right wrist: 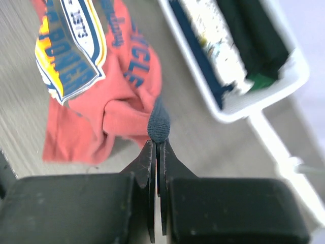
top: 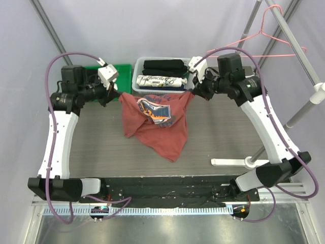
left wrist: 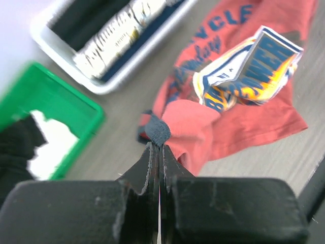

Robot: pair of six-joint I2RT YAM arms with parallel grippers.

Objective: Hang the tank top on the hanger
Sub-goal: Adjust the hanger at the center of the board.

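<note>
Now the left pincer (top: 112,95) is clamped on one navy-trimmed strap of the rust-red tank top (top: 158,124), which sags between the arms, hem on the grey tabletop (top: 96,145); the right pincer (top: 192,92) pinches the other strap. Farther right, the thin pink wire hanger (top: 263,30) hangs on a metal rail (top: 295,46).

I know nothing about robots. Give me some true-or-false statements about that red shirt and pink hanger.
1. The left tool and right tool both pinch the rust-red sleeveless tank top. True.
2. The thin pink wire hanger is already inside the shirt. False: it hangs from the metal rail, apart from it.
3. The white plastic bin is empty. False: it holds folded clothes.
4. Part of the shirt rests on the grey table. True.
</note>
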